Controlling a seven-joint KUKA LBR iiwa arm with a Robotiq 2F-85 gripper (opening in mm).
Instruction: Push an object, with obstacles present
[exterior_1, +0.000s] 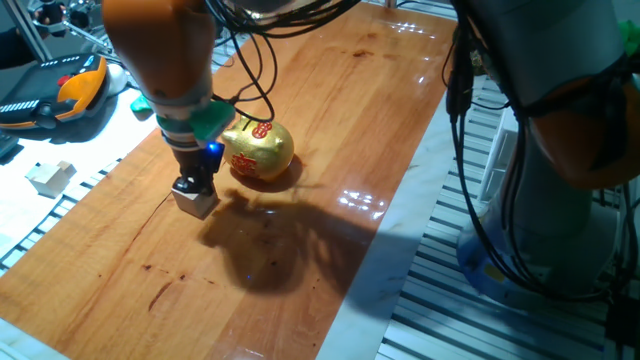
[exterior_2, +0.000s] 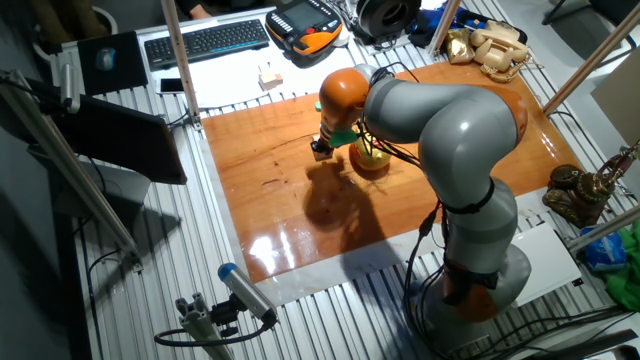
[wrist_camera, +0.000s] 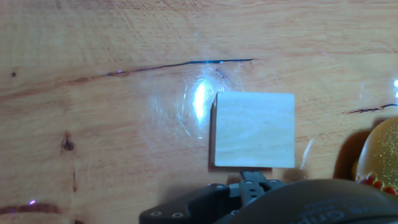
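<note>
The small pale beige wooden cube lies on the wooden table, left of the golden piggy bank. My gripper stands upright just over and behind the cube, fingers together, tips above it. In the hand view the cube fills the middle, the shut fingertips appear at its near edge, and the pig shows at the right edge, a small gap from the cube. In the other fixed view the gripper hides most of the cube, with the pig beside it.
A whiter block lies off the wood on the white surface to the left. A teach pendant and a keyboard lie beyond the table. The robot's base stands by the table's edge. Bare wood lies ahead of the cube.
</note>
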